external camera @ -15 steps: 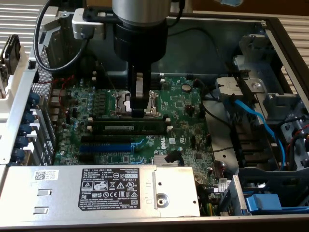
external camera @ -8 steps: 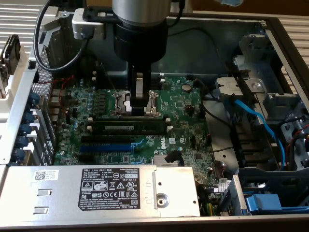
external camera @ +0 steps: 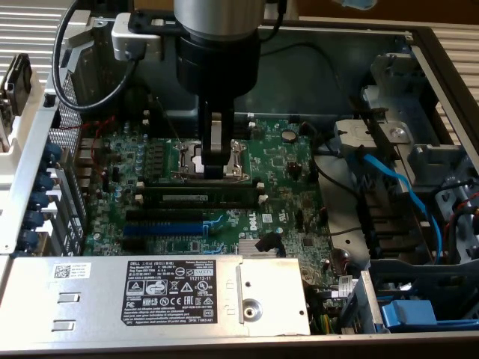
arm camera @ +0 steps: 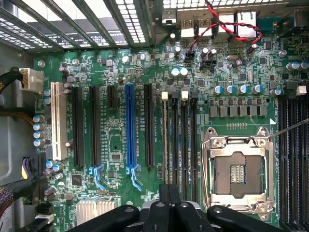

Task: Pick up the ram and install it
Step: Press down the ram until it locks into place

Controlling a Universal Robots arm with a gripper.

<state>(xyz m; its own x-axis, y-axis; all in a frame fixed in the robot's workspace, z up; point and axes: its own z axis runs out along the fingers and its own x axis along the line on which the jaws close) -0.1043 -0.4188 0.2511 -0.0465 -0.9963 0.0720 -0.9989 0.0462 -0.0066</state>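
Note:
The ram (external camera: 200, 197), a long dark green stick with a small white label, stands on edge in one of the black memory slots in the middle of the motherboard (external camera: 284, 161). My gripper (external camera: 215, 170) hangs straight down, its tips just above the board and just behind the ram's middle. The two fingers are pressed together with nothing between them. In the wrist view the shut gripper (arm camera: 169, 192) sits over the row of memory slots (arm camera: 184, 140), and the ram shows as a thin line (arm camera: 166, 140) in the slot nearest the black expansion slots.
The open CPU socket (arm camera: 239, 169) lies beside the memory slots. A blue expansion slot (external camera: 165, 228) runs parallel to the ram. The grey power supply (external camera: 172, 288) fills the front, blue cables (external camera: 397, 187) cross the drive bay, and case walls enclose everything.

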